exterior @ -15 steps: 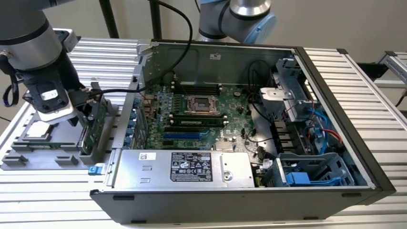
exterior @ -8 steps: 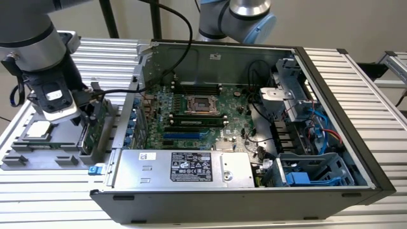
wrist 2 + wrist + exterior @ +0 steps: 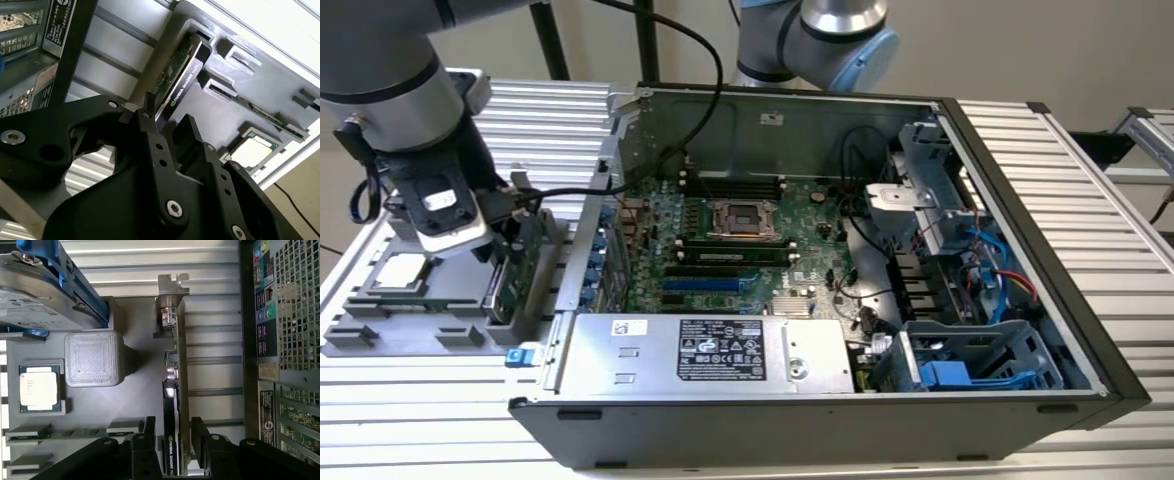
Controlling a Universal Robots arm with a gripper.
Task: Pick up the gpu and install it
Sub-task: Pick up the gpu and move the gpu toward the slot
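2 black fingers (image 3: 145, 440) of the gripper (image 3: 174, 424) stand open astride the gpu (image 3: 172, 385), a thin green-and-black expansion card upright in the grey plastic tray (image 3: 407, 345) at the exterior view's left. We judge the pick-up in hand, the card unlifted; the grasp calls for squarely closing on its faces. White lettering lines its edge; printed labels sit in the open black computer case (image 3: 787, 430) rightward.

The exterior view has soft, even light, and the inside of the computer case (image 3: 787, 140) lies in mild shade. In the second wrist view glare burns the ribbed table (image 3: 280, 25) to white. In the first wrist view the grey block (image 3: 92, 359) throws a faint shadow on the tray (image 3: 135, 400).
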